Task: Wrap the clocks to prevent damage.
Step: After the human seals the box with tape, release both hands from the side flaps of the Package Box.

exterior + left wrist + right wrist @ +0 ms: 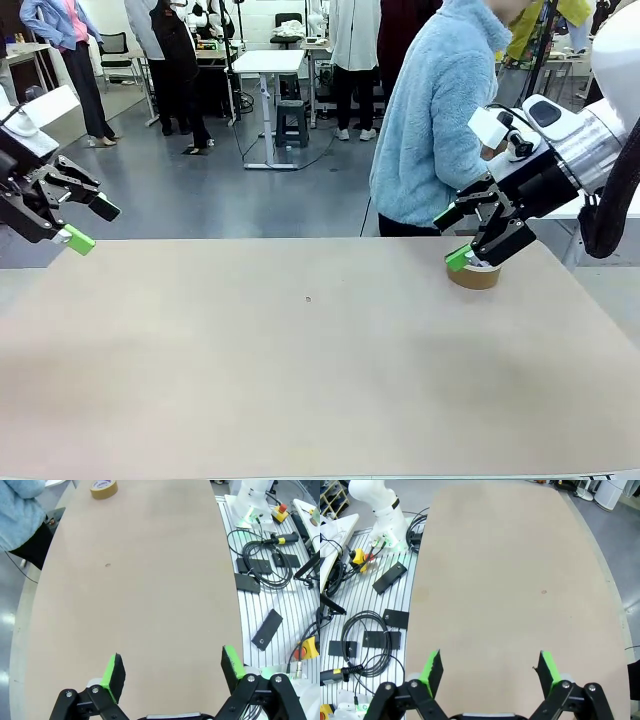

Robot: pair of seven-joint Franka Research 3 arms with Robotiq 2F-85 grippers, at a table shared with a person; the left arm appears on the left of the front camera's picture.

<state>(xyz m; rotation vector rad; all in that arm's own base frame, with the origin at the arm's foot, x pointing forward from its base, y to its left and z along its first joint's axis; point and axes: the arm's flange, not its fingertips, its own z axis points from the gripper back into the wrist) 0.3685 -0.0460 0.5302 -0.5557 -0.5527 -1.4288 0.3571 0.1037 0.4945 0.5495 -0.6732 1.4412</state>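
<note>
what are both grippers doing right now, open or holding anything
Left gripper: open, holding nothing, at the table's left edge.
Right gripper: open, holding nothing, just in front of the tape roll.

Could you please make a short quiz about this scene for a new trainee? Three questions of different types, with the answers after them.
1. True or false: the left gripper holds the brown tape roll.
2. Multiple choice: where does the tape roll lie on the table in the front view? A) at the far right, below the right gripper; B) at the near left corner; C) in the middle.
3. Short answer: what colour is the fleece top of the person at the far side of the table?

Key
1. False: its jaws are open and empty, at the table's left edge.
2. A.
3. Light blue.
</note>
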